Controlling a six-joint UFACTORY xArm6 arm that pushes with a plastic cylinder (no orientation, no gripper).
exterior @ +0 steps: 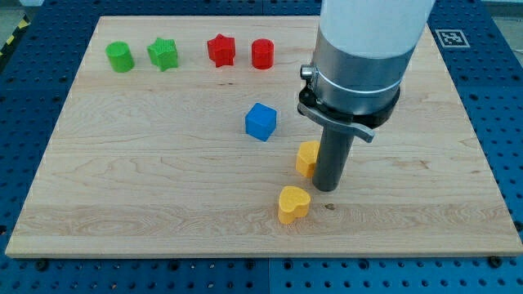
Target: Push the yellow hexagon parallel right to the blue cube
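Note:
The blue cube [261,122] sits near the board's middle. The yellow hexagon [306,158] lies below and to the right of it, partly hidden on its right side by my rod. My tip [327,188] rests on the board right against the hexagon's right side, slightly below it. A yellow heart-shaped block [293,204] lies below the hexagon, just left of and below my tip.
Along the view's top stand a green cylinder [119,56], a green star [163,54], a red star [221,50] and a red cylinder [262,54]. The wooden board [122,180] lies on a blue perforated table. The arm's wide body covers the board's upper right.

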